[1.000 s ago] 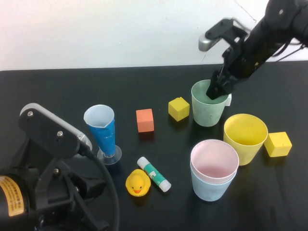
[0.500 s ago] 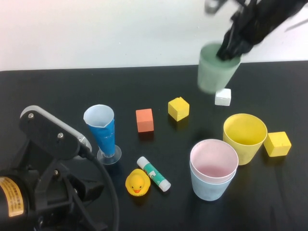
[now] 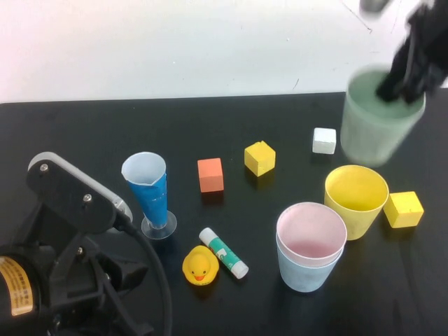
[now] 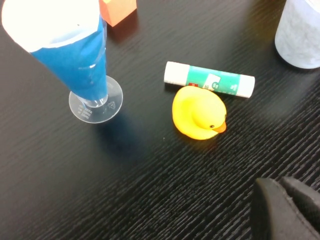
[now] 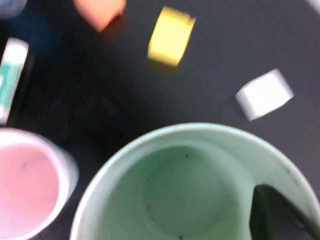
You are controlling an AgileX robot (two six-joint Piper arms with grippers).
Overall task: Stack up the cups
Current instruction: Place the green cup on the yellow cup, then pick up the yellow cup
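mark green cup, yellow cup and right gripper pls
green cup (image 3: 371, 133), high view, outer wall, lifted off the table
yellow cup (image 3: 356, 190), high view, inside
right gripper (image 3: 397, 89), high view, fingertips at the green cup's rim

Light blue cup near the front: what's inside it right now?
The pink cup is nested in the light blue cup; its lower part is hidden. The right pincer holds the green cup aloft over the table's right rear. The left pincer sits at front left.
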